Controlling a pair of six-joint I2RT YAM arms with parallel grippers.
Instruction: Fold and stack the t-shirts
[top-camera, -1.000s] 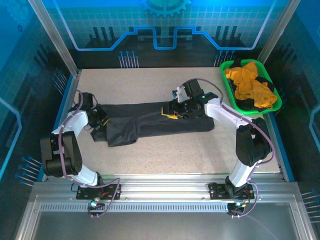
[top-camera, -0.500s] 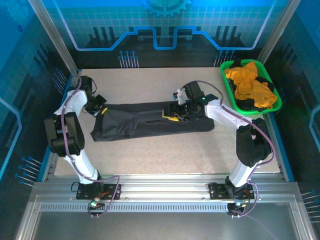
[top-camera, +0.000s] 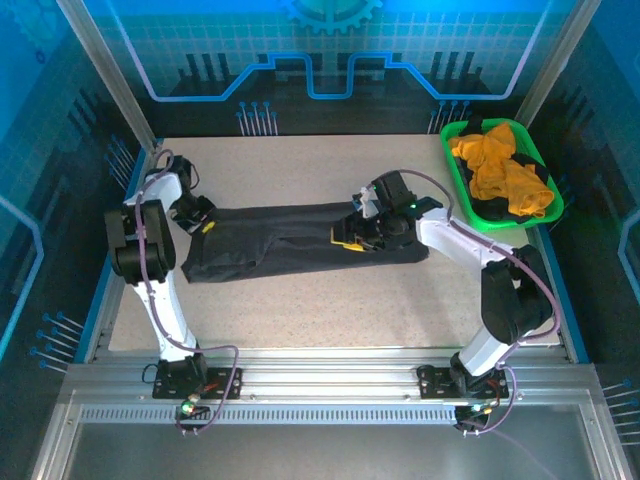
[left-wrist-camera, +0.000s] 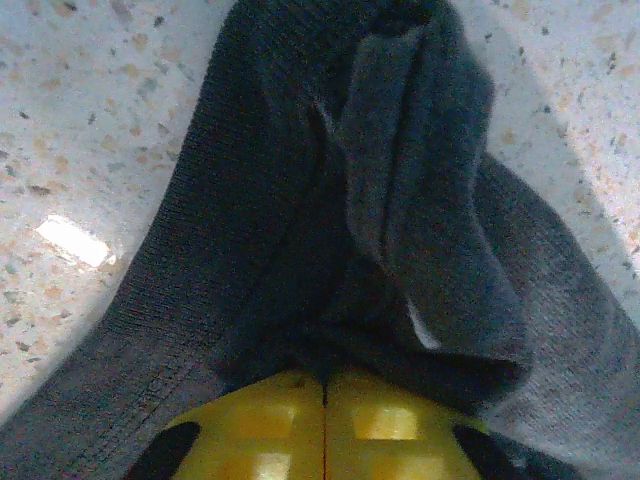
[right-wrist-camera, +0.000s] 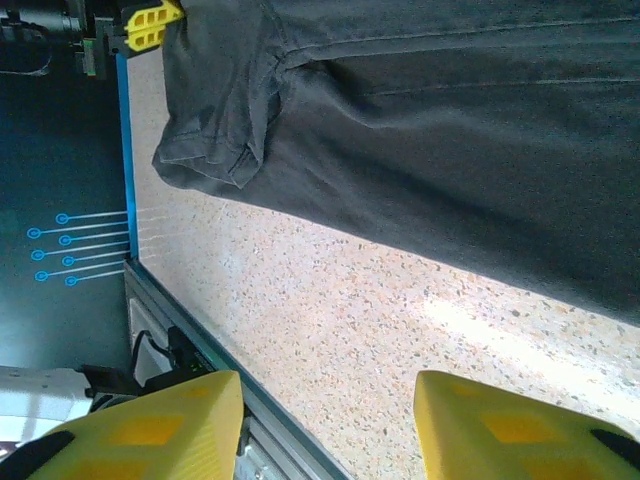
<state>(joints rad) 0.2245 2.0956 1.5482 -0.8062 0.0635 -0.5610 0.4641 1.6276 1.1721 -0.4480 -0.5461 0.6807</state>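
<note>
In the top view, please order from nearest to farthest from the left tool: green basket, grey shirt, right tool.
1. grey shirt, touching the left tool
2. right tool, at the shirt's right part
3. green basket, far right corner

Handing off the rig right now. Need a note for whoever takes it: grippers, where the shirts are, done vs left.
Grippers: the left gripper is shut, pinching the left end of the charcoal t-shirt. The right gripper is open and empty, over the shirt right of its middle.
Things: the charcoal t-shirt lies on the table as a long narrow band. The orange t-shirt is crumpled in the green basket, with some dark cloth beside it.
Done: the lengthwise fold, by the look of it.
Left: fold the band crosswise, then take out, fold and stack the orange one.
</note>
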